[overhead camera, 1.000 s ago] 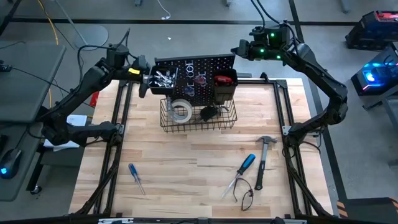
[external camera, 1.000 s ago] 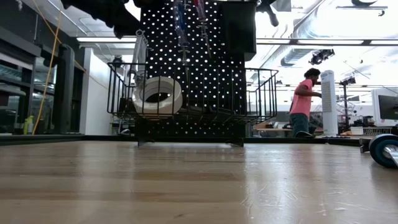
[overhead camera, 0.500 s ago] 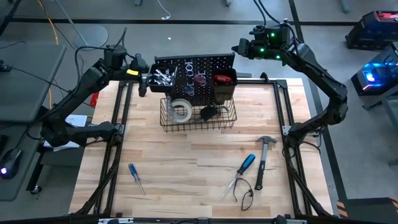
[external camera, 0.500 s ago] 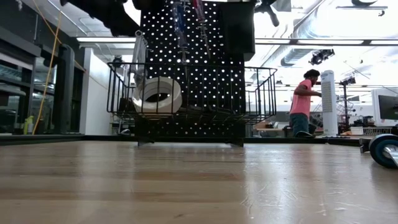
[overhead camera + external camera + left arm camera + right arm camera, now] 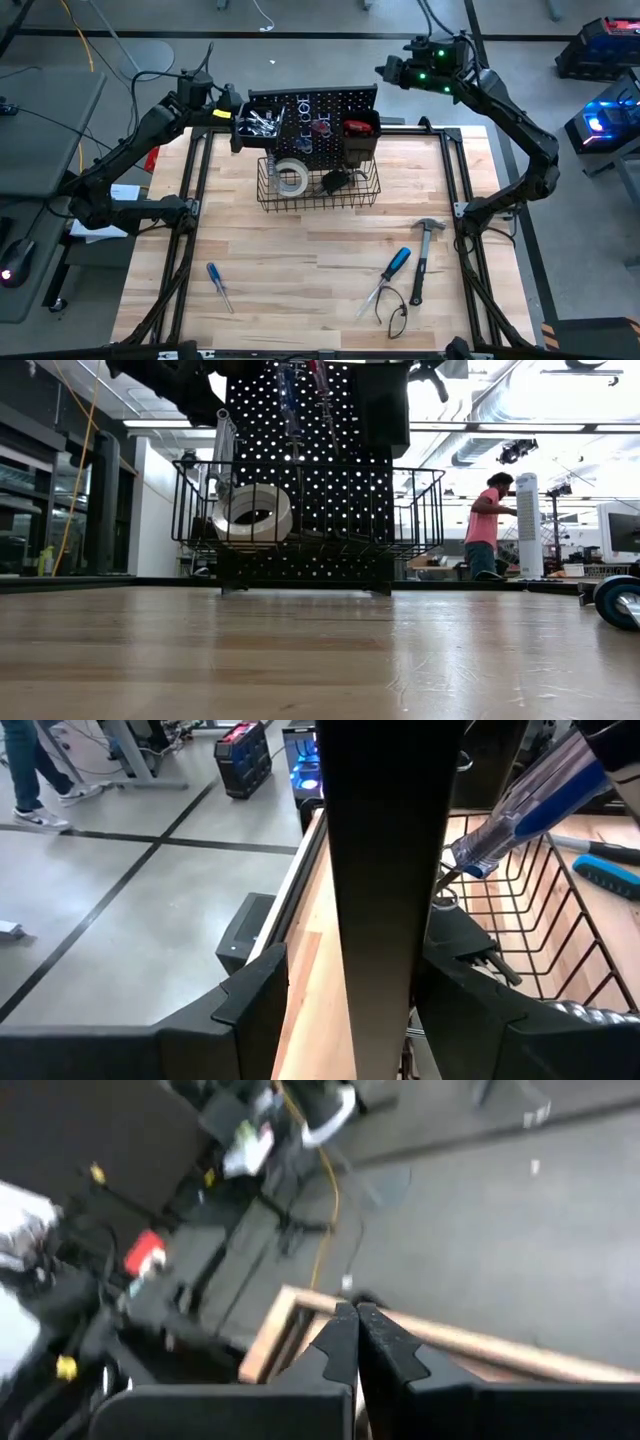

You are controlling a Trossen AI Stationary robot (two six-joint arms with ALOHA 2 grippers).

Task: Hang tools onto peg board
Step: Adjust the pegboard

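The peg board [image 5: 315,125] is being seen standing upright at the table's [image 5: 300,270] far edge, with the wire basket [image 5: 320,190] hung on its front and the tape roll [image 5: 291,177] lying inside. The left gripper [image 5: 237,128] is being held at the board's left edge, its fingers [image 5: 250,1010] spread to either side of the panel edge in the left wrist view; whether they are pressing it cannot be told. The right gripper [image 5: 388,70] is being kept beyond the board's far right corner, off the table, its fingers [image 5: 350,1345] pressed together on nothing. Wide bare wood is being left open in front of the basket; a blue screwdriver [image 5: 219,286] is lying near the left front, while a second blue screwdriver [image 5: 393,268], the hammer [image 5: 423,255] and the glasses [image 5: 393,312] are being grouped at the right front. Against the frame a second earlier, the left gripper is being found slightly farther back and closer to the board; the right gripper is also slightly farther back, and the loose tools are unchanged.
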